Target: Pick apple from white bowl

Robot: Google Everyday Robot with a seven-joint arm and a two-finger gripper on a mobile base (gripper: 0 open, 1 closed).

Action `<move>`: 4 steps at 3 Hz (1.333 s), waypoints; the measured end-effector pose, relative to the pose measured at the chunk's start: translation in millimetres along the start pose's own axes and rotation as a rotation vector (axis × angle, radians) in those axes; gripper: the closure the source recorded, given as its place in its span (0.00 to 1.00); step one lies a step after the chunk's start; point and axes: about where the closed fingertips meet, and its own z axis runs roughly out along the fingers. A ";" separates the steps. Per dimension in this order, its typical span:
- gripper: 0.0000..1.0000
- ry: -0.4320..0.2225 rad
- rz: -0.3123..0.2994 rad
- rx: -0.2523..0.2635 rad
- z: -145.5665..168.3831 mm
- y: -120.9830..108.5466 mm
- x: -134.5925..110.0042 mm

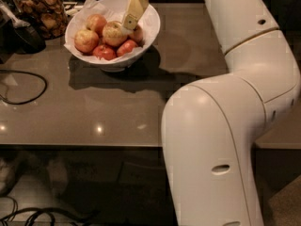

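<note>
The white bowl (151, 28) stands at the back left of the grey table, lined with crumpled white paper and holding several apples. The palest apple (113, 34), yellow-green with a faint blush, lies in the middle of the bowl. My gripper (127, 24) reaches down towards the bowl from above, and its cream-coloured tip hovers above the right upper side of this pale apple. Redder apples lie around it: one to the left (86, 40) and two small deep-red ones (104, 52) at the front.
A glass jar of brown snacks (40, 9) stands left of the bowl, with a dark object (21, 36) beside it. A black cable (23, 86) loops on the table's left. My large white arm (221, 140) fills the right foreground. The table's front edge (80, 145) runs across the middle.
</note>
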 end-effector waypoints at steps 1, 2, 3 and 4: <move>0.04 0.016 0.027 -0.010 8.3 -2.3 5.4; 0.05 0.033 0.048 -0.034 20.0 -0.8 9.3; 0.05 0.039 0.054 -0.053 28.4 0.8 8.6; 0.15 0.045 0.056 -0.069 36.7 1.9 7.6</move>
